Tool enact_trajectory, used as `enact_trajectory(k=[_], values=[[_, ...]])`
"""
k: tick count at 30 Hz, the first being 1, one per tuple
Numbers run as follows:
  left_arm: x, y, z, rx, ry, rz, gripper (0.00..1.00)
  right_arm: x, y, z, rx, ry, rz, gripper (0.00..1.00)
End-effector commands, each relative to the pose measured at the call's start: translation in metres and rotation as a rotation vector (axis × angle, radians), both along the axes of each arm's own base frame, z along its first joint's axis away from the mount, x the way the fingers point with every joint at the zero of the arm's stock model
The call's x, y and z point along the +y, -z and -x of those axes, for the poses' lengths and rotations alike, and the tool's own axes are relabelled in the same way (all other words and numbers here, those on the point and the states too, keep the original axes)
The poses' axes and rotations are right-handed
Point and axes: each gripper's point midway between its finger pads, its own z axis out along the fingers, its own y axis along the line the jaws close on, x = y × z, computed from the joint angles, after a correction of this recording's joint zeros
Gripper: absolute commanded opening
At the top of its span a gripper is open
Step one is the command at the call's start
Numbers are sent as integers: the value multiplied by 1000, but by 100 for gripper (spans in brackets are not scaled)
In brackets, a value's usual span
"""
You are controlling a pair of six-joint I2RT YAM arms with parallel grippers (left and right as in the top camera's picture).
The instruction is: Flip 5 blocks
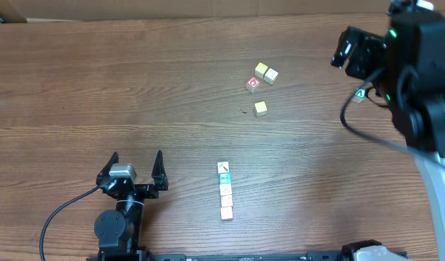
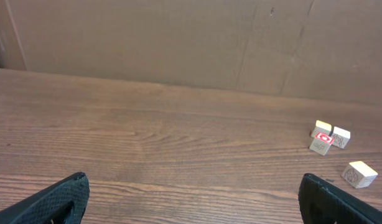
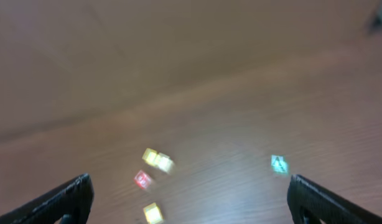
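Note:
The blocks (image 1: 225,190) lie in a short front-to-back row near the table's front middle, seen only from overhead. The farthest is white with a dark mark (image 1: 223,167), then a teal-faced one (image 1: 225,177), then three pale ones with pink prints. My left gripper (image 1: 136,161) stands open to the left of the row, apart from it, with nothing between its fingers (image 2: 54,200). My right gripper (image 1: 344,49) hangs high at the far right, well away from the row. In its blurred wrist view it is open (image 3: 191,205) and empty.
A loose cluster sits beyond the row: two yellowish cubes (image 1: 265,72), a red-printed cube (image 1: 253,84) and a lone yellow cube (image 1: 260,108). Both wrist views also show that red-printed cube (image 2: 322,140) (image 3: 142,180). A green "A" cube (image 1: 359,94) (image 3: 278,163) lies under the right arm.

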Motion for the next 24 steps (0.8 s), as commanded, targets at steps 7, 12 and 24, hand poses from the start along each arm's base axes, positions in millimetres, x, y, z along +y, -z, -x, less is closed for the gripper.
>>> enact_trajectory(k=[7, 12, 24], values=[[4, 0, 0, -7, -16, -20, 100, 14, 34, 56, -298, -181, -1, 100], [4, 0, 0, -7, -16, -20, 100, 9, 95, 100, -356, -201, -16, 100], [4, 0, 0, -7, -16, -19, 100, 9, 192, 138, -461, -267, -59, 100]])
